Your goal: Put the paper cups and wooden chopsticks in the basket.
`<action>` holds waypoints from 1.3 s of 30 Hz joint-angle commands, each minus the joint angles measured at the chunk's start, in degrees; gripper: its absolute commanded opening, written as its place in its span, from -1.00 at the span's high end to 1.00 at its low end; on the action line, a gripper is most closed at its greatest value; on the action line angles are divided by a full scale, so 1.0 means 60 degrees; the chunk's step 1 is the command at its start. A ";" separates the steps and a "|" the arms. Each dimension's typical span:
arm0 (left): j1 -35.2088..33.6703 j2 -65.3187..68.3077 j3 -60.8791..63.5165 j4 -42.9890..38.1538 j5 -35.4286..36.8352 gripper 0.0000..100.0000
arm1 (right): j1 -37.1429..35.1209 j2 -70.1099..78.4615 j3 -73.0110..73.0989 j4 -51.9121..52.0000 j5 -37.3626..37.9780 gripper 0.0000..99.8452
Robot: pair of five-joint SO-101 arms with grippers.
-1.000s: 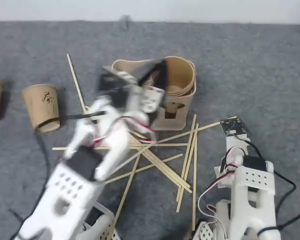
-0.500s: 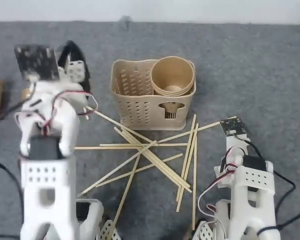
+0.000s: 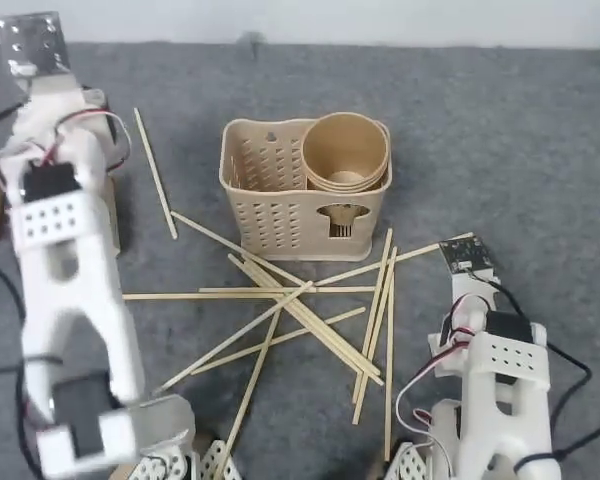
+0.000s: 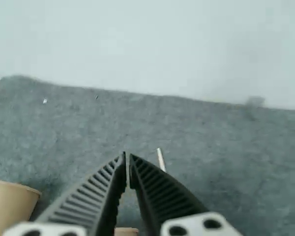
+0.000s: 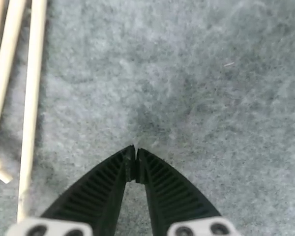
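Nearest, the right arm (image 3: 495, 375) sits where it was, the right claw (image 5: 135, 164) pinched shut on nothing above the grey carpet (image 3: 500, 150). The wooden chopsticks (image 3: 302, 290) lie scattered before the basket (image 3: 270, 205), which holds stacked paper cups (image 3: 345, 150). The left arm (image 3: 55, 210) has swung from the basket to the far left. The high view gives its back; its wrist view gives the left claw (image 4: 127, 167) closed to a slit, empty, a loose cup (image 4: 10, 206) beside it.
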 commanded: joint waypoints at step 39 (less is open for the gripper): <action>-0.1055 1.0637 -1.4234 1.0652 -0.1817 0.97 | -0.0315 -0.0212 -0.0073 -0.0139 0.0044 0.98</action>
